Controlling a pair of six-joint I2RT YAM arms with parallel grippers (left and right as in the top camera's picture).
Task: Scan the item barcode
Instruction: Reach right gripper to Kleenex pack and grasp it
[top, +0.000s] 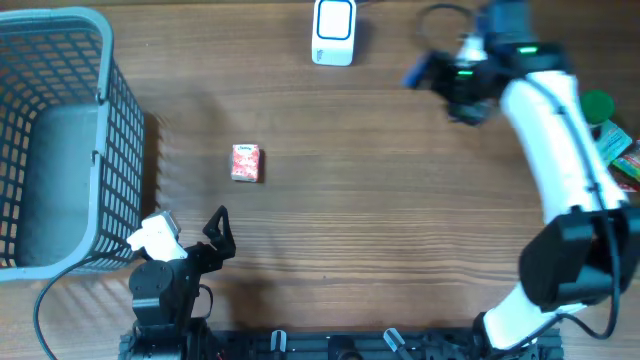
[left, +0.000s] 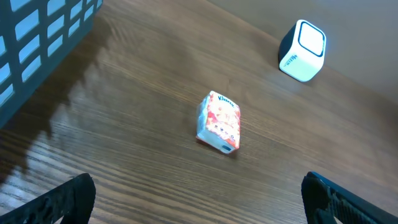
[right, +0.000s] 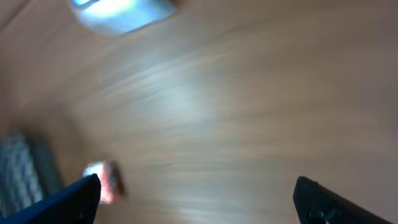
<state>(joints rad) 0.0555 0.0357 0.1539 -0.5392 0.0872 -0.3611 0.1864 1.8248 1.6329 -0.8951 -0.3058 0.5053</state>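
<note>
Grey basket (top: 125, 130) interior overhead, tissue pack (left: 219, 122) lettering at left wrist

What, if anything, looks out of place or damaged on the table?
Nothing stands out. The tissue pack lies flat and intact on the table, apart from the scanner and the basket.

a grey mesh basket (top: 60, 140) stands on the wooden table (top: 400, 210), a dark cable (top: 42, 300) curls just below the basket, and colourful packets (top: 622, 158) lie far opposite the basket.
</note>
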